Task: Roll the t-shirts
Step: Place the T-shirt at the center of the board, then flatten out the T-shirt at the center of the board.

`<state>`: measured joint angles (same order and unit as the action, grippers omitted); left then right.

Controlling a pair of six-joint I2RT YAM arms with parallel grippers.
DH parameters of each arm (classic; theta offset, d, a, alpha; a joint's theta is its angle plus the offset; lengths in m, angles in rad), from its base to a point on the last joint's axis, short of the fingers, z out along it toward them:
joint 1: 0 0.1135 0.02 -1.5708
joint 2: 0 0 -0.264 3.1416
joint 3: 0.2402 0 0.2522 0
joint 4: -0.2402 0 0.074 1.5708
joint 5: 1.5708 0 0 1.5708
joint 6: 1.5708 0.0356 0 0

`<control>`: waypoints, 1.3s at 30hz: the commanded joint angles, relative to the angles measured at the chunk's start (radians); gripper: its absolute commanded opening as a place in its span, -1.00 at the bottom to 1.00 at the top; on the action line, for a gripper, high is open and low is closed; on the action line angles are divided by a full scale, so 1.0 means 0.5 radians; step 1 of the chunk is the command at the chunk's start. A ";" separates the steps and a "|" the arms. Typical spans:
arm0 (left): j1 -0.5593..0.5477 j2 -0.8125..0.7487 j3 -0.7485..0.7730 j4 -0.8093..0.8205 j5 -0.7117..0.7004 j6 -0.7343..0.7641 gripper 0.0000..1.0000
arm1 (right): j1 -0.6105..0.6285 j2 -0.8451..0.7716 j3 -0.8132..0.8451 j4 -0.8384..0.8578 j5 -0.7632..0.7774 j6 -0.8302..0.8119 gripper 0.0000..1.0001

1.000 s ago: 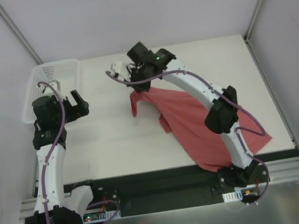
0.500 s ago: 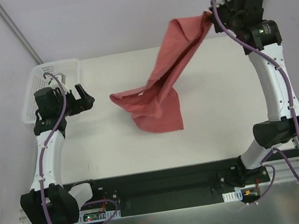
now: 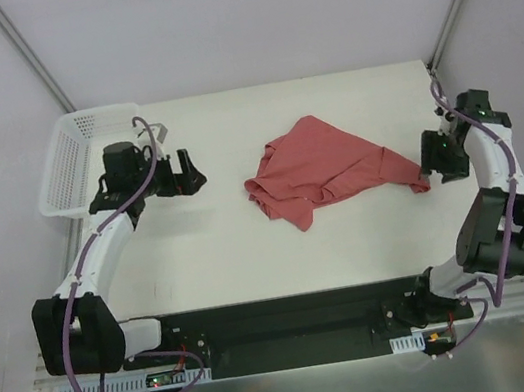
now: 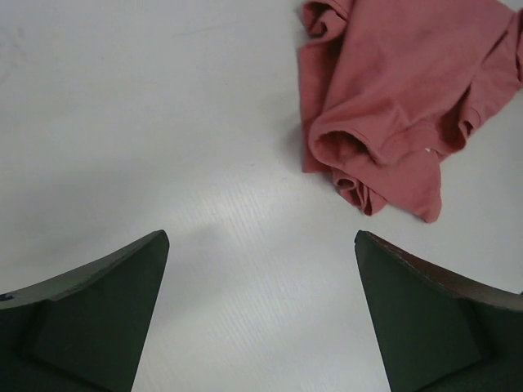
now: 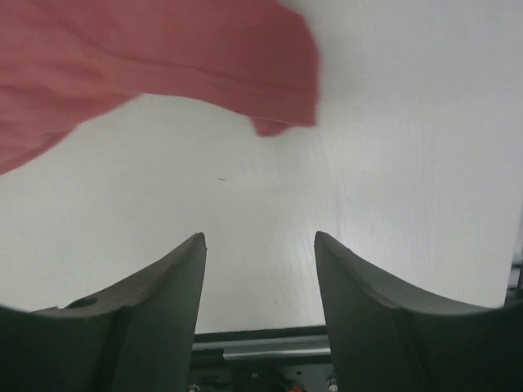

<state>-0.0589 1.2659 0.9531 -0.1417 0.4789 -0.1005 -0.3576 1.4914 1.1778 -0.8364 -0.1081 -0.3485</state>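
Two pincers, both released, fingers spread, gripping nothing. Left pincer (image 3: pixel 185 172): spread wide over the table (image 3: pixel 241 250), aimed rightward. Ahead of its fingers and off to the right in the wrist view, well apart: shirt (image 4: pixel 400 90), a crumpled salmon-red heap lying on the table, a rolled fold nearest. Behind this pincer, past the wrist: basket (image 3: pixel 74 163), white, at the table's left edge. Right pincer (image 3: pixel 435 157): less widely spread, aimed leftward, low over the table. Just ahead of its fingertips: the shirt's pointed right end, blurred in the wrist view. Between both pincers: shirt, much nearer the right one.
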 commanded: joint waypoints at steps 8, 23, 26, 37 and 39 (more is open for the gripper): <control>-0.168 0.094 -0.114 0.041 0.009 -0.029 0.99 | 1.405 0.045 0.451 0.035 -0.302 -1.063 0.20; 0.311 -0.197 -0.289 0.044 0.005 -0.063 0.99 | 1.939 0.984 1.062 0.142 -0.250 -1.242 0.17; 0.339 -0.255 -0.357 0.044 0.015 -0.084 0.98 | 1.998 1.058 1.084 0.105 -0.216 -1.291 0.17; 0.406 -0.308 -0.378 0.050 0.027 -0.100 0.99 | 1.995 1.131 0.958 0.237 0.115 -1.297 0.16; 0.409 -0.301 -0.372 0.059 0.030 -0.109 0.98 | 1.985 1.153 0.943 0.249 0.143 -1.322 0.16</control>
<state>0.1375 1.1343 0.7601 -0.1345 0.4797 -0.1280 0.6479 2.0521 1.6547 -0.7357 -0.1028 -0.9833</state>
